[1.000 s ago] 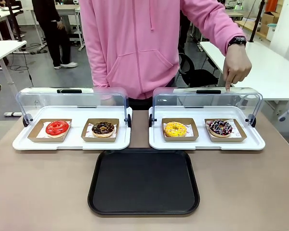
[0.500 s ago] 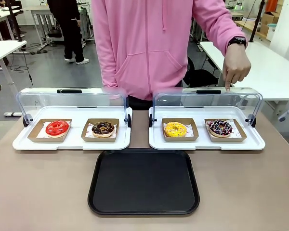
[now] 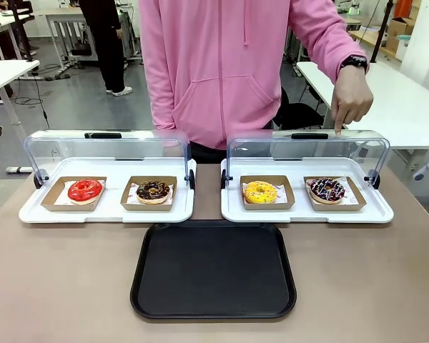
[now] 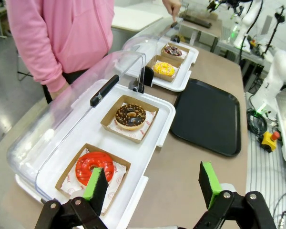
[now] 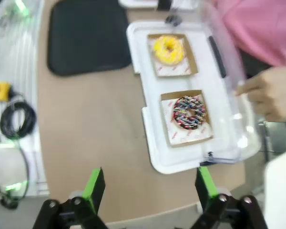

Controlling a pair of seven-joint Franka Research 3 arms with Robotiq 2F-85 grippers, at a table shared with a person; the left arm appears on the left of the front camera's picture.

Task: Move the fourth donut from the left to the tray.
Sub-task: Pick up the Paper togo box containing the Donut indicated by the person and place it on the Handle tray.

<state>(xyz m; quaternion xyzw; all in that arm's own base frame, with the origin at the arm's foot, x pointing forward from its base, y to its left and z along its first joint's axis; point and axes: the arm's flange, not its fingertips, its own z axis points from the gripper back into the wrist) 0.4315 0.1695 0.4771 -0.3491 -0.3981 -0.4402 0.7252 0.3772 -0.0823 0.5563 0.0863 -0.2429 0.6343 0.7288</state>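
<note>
The fourth donut [image 3: 327, 189], dark chocolate with pink and white streaks, lies in a brown cardboard holder at the right end of the right white display tray [image 3: 307, 215]. It also shows as a donut [image 5: 188, 112] and a small far donut [image 4: 173, 50] in the wrist views. The black tray [image 3: 214, 270] lies bare at the table's front middle, seen too as tray [image 4: 207, 116] and tray [image 5: 88, 36]. A person's hand [image 3: 350, 106] points a finger down at the raised clear lid above the donut. My left gripper [image 4: 153, 184] and right gripper [image 5: 148, 185] both stand open, holding nothing.
A yellow donut [image 3: 260, 191] shares the right display tray. The left display tray [image 3: 107, 211] holds a red donut [image 3: 84, 189] and a chocolate crumb donut [image 3: 153, 190]. Both clear lids [image 3: 106, 150] stand raised. A person in a pink hoodie [image 3: 222, 64] stands at the far side.
The person's body has shifted slightly to the right; the pointing hand stays on the lid. Another person in the background has walked on. Donuts and tray are unmoved.
</note>
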